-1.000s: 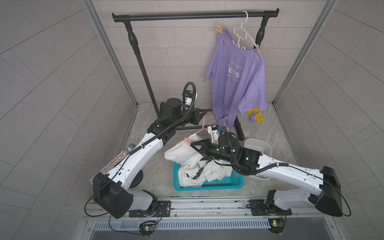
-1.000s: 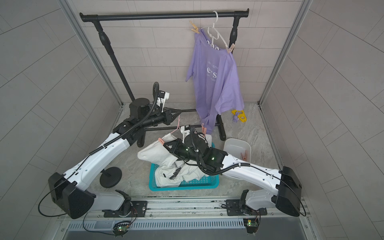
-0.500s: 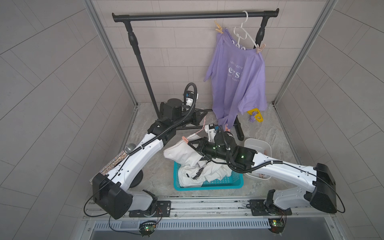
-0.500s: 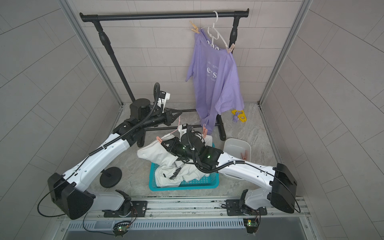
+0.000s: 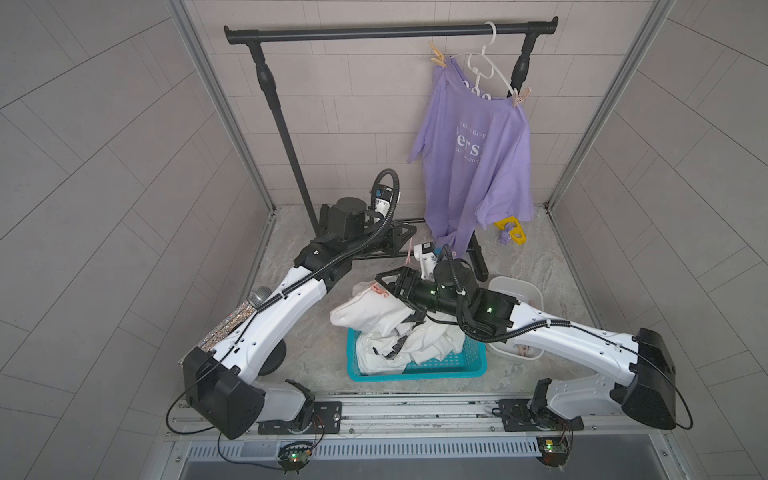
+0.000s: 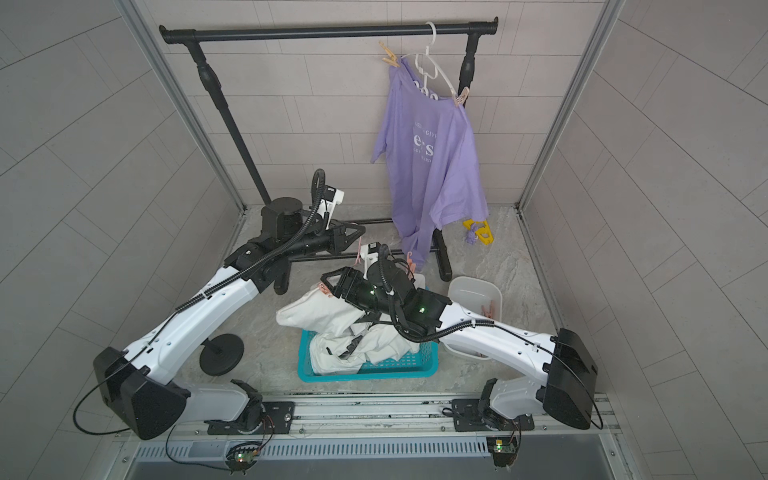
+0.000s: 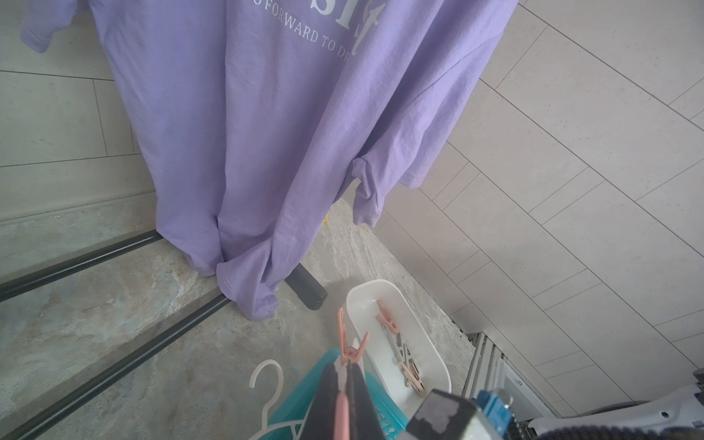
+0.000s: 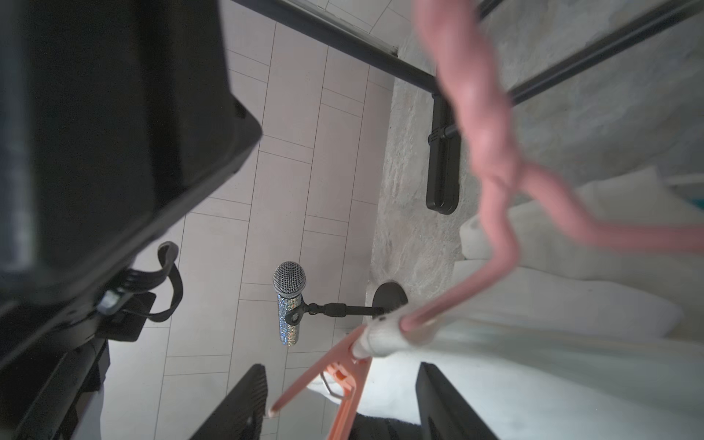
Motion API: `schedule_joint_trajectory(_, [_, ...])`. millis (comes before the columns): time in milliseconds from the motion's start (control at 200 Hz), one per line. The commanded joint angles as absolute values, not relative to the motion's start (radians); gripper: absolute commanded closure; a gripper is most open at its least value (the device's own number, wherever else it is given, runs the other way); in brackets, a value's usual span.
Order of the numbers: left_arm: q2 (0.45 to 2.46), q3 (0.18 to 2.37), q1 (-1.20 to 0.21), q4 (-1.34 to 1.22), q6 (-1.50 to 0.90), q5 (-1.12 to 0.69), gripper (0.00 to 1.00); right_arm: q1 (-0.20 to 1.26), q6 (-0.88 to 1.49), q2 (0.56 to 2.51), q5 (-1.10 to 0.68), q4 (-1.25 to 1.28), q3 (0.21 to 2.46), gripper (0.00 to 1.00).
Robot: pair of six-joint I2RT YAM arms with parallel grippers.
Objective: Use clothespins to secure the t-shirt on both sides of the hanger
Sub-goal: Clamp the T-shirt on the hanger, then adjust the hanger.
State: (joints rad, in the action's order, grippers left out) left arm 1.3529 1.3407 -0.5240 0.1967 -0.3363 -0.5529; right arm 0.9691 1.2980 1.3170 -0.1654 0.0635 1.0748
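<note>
Clothespins: one salmon-pink spring clothespin [image 7: 352, 350] is pinching the white t-shirt onto the far end of the pink hanger. A second orange-pink clothespin [image 8: 343, 381] is pinching the white t-shirt onto one end of the pink hanger. Spare pink and grey clothespins [image 7: 404, 362] are lying in the white plastic tub [image 7: 356, 304].
Left gripper [image 7: 344, 375]: the jaws are pressing together on the hook of the pink hanger.
Right gripper [image 8: 341, 369]: the jaws are standing wide apart on either side of the orange-pink clothespin without squeezing it. Whether one handle tip is touching a finger [image 8: 244, 400] I cannot tell.
White cotton t-shirt [image 5: 365, 309]: it is hanging over the pink plastic hanger [image 8: 491, 160] and spilling out of the teal plastic basket [image 5: 415, 372], which is sitting near the front edge of the table [image 5: 316, 353].
Tub: it is sitting just beside the basket, toward the table's right edge, partly under the right arm.
Purple printed t-shirt [image 5: 473, 158]: it is hanging from a white plastic hanger [image 5: 486, 66] on the black metal rail [image 5: 374, 30] along the back edge. A peach clothespin [image 5: 437, 56] is gripping one shoulder and a pale pink clothespin [image 5: 521, 94] the other.
</note>
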Motion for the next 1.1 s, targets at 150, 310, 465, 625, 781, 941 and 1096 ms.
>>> schedule_joint_trajectory(150, [1.369, 1.425, -0.485, 0.226, -0.263, -0.673, 1.00, 0.917, 1.027, 1.205, -0.192, -0.148, 1.146, 0.19])
schedule_joint_trajectory(310, [1.386, 1.442, -0.449, 0.226, -0.250, -0.756, 1.00, 0.859, 0.886, 1.168, -0.236, -0.252, 1.169, 0.17])
schedule_joint_trajectory(465, [1.402, 1.456, -0.408, 0.218, -0.247, -0.837, 1.00, 0.780, 0.777, 1.118, -0.279, -0.309, 1.162, 0.17])
schedule_joint_trajectory(625, [1.408, 1.463, -0.358, 0.205, -0.250, -0.913, 1.00, 0.670, 0.657, 1.074, -0.375, -0.368, 1.163, 0.16])
schedule_joint_trajectory(781, [1.415, 1.454, -0.316, 0.178, -0.250, -0.965, 1.00, 0.570, 0.538, 1.054, -0.468, -0.437, 1.166, 0.15])
schedule_joint_trajectory(941, [1.443, 1.468, -0.272, 0.136, -0.298, -1.057, 1.00, 0.451, 0.446, 1.025, -0.582, -0.486, 1.138, 0.11])
schedule_joint_trajectory(1096, [1.447, 1.462, -0.243, 0.105, -0.307, -1.102, 1.00, 0.327, 0.390, 0.990, -0.668, -0.518, 1.106, 0.09])
